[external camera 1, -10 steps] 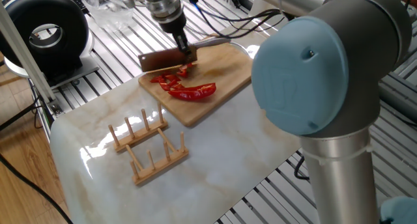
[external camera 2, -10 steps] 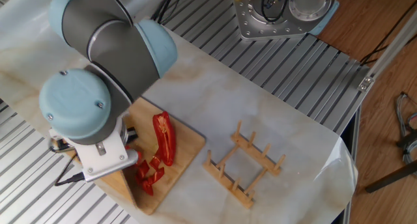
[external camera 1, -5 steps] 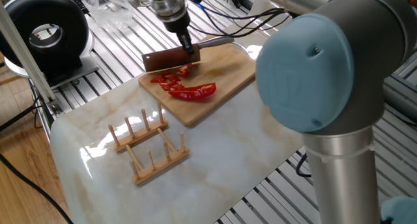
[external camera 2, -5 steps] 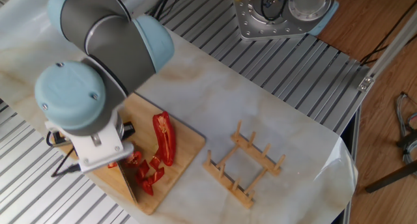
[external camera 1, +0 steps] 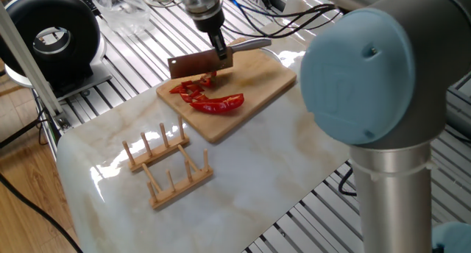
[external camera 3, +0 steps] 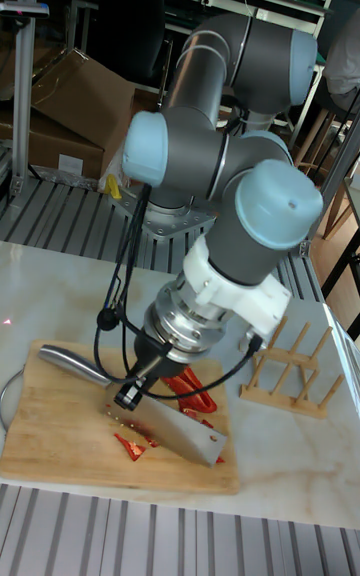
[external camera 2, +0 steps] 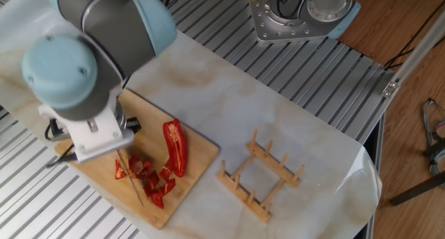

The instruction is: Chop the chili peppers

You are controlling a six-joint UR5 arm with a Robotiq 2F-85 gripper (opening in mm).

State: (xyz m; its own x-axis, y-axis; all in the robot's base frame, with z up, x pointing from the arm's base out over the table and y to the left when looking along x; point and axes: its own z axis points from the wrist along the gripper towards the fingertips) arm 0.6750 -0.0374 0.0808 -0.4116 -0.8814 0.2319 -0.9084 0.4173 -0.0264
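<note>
A long red chili pepper half [external camera 1: 218,104] lies on the wooden cutting board [external camera 1: 259,82], with a heap of small cut chili bits [external camera 1: 190,87] just behind it. My gripper [external camera 1: 219,50] is shut on a cleaver-like knife [external camera 1: 197,64], whose blade hangs a little above the cut bits. From the other side the blade [external camera 2: 131,186] shows edge-on over the bits [external camera 2: 149,178], beside the long half [external camera 2: 175,147]. In the tall view the gripper [external camera 3: 139,385] holds the knife [external camera 3: 186,432] tilted over the board [external camera 3: 50,436].
A wooden slotted rack [external camera 1: 166,165] stands on the marble top in front of the board, also seen as the rack [external camera 2: 261,177]. A black round device [external camera 1: 51,34] sits at the back left. The arm's metal base [external camera 2: 299,17] is at the table's far side.
The knife has lifted off the board and shifted sideways along the pile. More cut bits now show beside the blade. The long pepper half has not moved.
</note>
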